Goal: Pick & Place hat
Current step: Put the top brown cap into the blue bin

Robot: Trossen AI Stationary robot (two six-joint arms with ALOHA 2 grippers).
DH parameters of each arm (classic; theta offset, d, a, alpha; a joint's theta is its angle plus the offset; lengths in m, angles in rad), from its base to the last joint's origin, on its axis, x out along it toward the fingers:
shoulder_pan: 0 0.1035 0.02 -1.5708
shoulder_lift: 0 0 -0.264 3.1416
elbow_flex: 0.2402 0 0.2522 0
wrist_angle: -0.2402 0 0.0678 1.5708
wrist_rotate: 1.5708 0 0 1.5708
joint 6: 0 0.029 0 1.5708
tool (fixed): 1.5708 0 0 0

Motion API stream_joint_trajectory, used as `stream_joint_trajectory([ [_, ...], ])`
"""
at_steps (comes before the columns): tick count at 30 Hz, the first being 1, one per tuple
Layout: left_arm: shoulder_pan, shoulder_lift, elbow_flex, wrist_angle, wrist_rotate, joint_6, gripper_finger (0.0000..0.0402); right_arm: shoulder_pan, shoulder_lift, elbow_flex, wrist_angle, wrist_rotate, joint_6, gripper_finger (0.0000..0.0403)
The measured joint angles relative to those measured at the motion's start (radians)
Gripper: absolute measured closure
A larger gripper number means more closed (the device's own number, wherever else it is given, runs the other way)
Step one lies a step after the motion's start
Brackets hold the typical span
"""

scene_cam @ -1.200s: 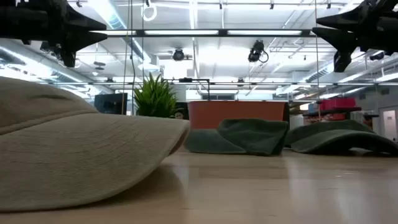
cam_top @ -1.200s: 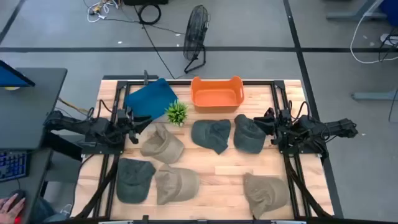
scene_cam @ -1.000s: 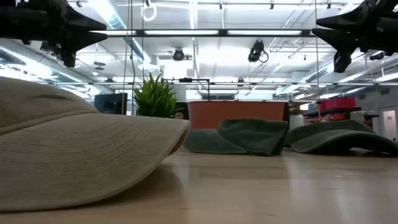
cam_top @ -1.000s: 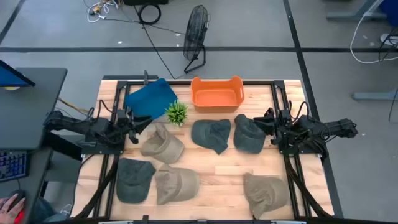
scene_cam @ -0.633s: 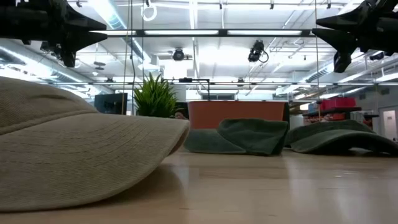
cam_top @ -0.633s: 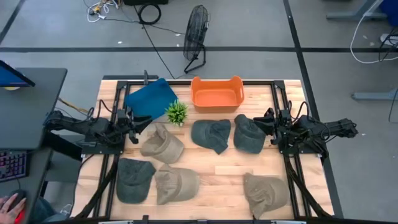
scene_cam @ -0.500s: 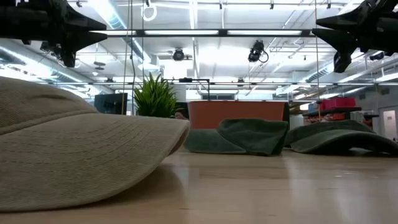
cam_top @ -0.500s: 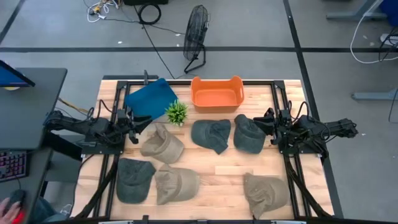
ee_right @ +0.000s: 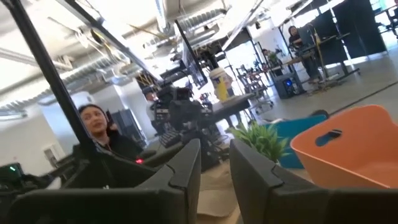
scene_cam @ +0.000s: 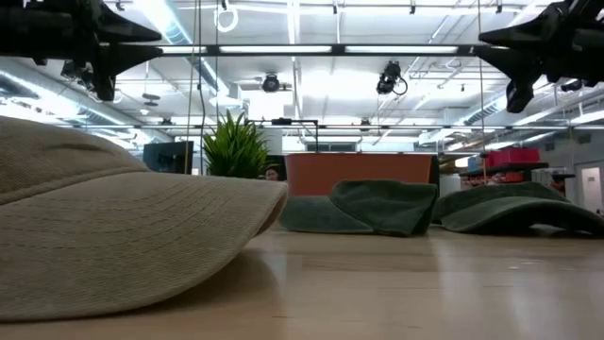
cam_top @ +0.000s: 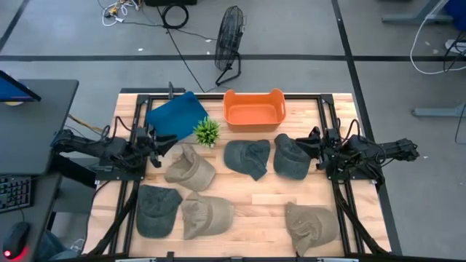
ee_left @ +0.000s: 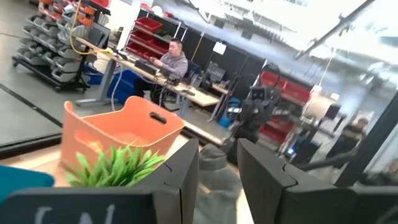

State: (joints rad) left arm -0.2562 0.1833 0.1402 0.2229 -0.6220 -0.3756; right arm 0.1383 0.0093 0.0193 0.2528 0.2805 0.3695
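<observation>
Several caps lie brim and crown down on the wooden table: tan ones (cam_top: 191, 169), (cam_top: 207, 215), (cam_top: 312, 224) and dark green ones (cam_top: 247, 158), (cam_top: 290, 156), (cam_top: 156, 210). In the low view the nearest tan cap (scene_cam: 123, 227) fills the left foreground. My left gripper (cam_top: 159, 143) hovers at the table's left side, beside the upper tan cap, partly open and holding nothing (ee_left: 217, 149). My right gripper (cam_top: 312, 143) hovers at the right side next to a green cap, also partly open and holding nothing (ee_right: 215, 152).
An orange basket (cam_top: 253, 108) sits at the far edge, with a flat blue item (cam_top: 175, 115) and a small green plant (cam_top: 207, 132) to its left. Black frame rails (cam_top: 325, 124) run along both sides. Bare wood (cam_top: 262, 200) shows at the table's middle. People sit in the room beyond.
</observation>
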Motion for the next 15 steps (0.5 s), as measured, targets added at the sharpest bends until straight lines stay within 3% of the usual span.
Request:
stream_joint_trajectory([
  [4,0.0,0.014,0.03,-0.003,0.037,-0.004,0.0287,0.0,0.0,0.0,0.028,-0.037,0.033,0.0311],
  [8,0.0,0.087,0.141,-0.048,0.062,0.051,0.0287,0.0,0.007,0.017,0.055,-0.046,0.056,0.0311],
  [15,0.001,0.31,0.441,-0.384,0.053,0.008,0.0287,0.0,0.128,0.215,-0.051,-0.061,-0.055,0.0311],
])
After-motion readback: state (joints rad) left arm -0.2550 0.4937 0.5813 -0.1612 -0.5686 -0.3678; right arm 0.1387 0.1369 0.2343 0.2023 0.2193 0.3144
